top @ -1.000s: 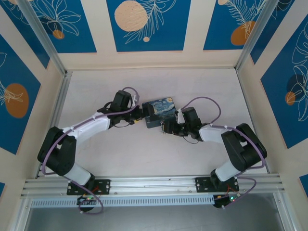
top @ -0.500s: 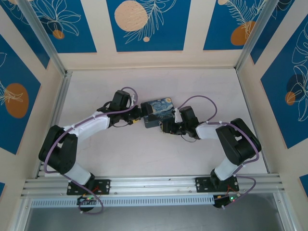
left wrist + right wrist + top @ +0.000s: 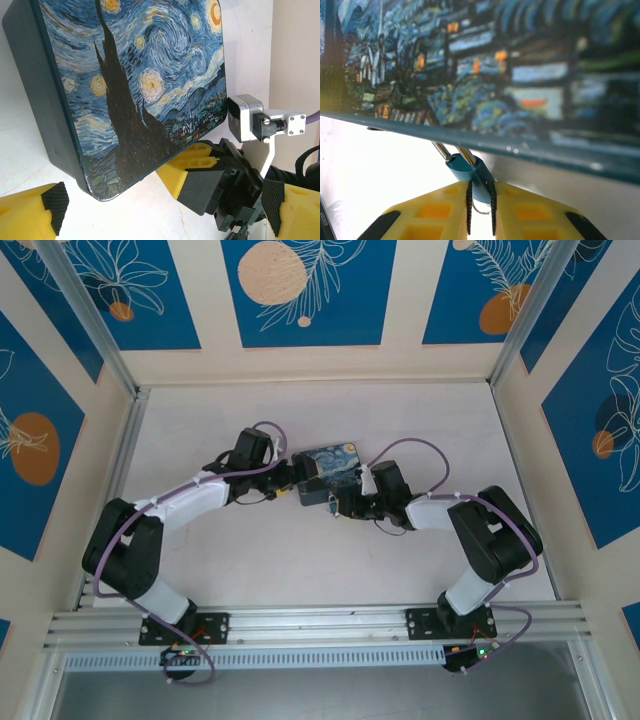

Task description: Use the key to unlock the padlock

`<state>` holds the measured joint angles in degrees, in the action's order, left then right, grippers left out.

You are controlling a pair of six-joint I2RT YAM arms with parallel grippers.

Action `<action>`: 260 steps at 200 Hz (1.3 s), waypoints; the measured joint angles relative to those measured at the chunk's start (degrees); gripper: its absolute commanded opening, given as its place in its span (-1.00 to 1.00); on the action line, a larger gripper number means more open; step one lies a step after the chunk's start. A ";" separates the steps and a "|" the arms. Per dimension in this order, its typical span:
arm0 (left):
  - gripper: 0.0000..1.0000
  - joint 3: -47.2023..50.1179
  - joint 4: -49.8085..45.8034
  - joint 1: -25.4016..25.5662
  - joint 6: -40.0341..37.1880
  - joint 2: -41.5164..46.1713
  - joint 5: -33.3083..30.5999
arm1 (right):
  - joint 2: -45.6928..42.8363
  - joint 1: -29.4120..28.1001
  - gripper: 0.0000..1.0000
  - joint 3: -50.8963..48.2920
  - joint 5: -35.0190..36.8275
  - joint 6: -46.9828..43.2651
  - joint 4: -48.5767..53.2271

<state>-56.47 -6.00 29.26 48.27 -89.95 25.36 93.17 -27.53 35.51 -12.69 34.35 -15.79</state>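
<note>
Left gripper [image 3: 162,200]: spread wide and holding nothing. Its two yellow fingers stand far apart, and the nearest corner of the box and the other arm's fingers lie just ahead of the gap.
Right gripper [image 3: 480,189]: slightly open at the padlock, with the black pads not yet pinching the lock's body.
Padlock [image 3: 472,172]: small, with a teal-blue body and a silver shackle. The body sits at the tips of the right gripper, between the pads. The two shackle legs run up and away from that gripper to the lower edge of the box.
Key: cannot be picked out with certainty.
Thin grey wire curve [image 3: 479,210]: shows deeper inside the right gripper, in the slit between the pads just behind the padlock body. Whether it belongs to the key cannot be told.
Box [image 3: 332,468]: flat and dark-sided, its lid painted with blue and yellow swirls, stars and a dark tree. It lies between the two grippers, directly ahead of the right one and just ahead of the left one.
Desk [image 3: 250,560]: white, carrying the box, with the right gripper low over it and the left one higher.
Wrist camera [image 3: 245,117]: a silver block with a purple cable, sitting above the right gripper's fingers, beyond the left gripper.
Grippers to each other: near, on different sides of the box. Whether they touch cannot be told.
</note>
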 measured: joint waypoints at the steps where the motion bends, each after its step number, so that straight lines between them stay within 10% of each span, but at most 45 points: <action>1: 1.00 -0.04 -0.07 0.00 -0.02 -0.02 0.00 | -0.02 -0.02 -0.38 -0.02 0.00 -0.02 0.00; 36: 1.00 -2.01 -2.69 0.00 -2.91 -0.04 -2.14 | -2.12 -0.61 0.01 -1.46 0.22 0.48 -0.07; 133: 1.00 -3.50 -5.42 -0.28 -5.40 -0.31 -7.72 | 1.55 -2.01 0.03 1.77 1.18 -2.56 0.74; 213: 1.00 -3.50 -5.42 -1.51 -5.35 -0.31 -8.55 | 2.67 -3.23 -0.23 2.60 2.89 -3.61 0.22; 260: 1.00 -5.31 -5.66 -1.77 -5.40 -1.27 -8.46 | 2.56 -3.28 -0.76 1.46 3.28 -4.22 -1.44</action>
<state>-61.78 -11.66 27.49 42.87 -91.22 16.91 95.72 -30.81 36.97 -9.41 30.13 -17.23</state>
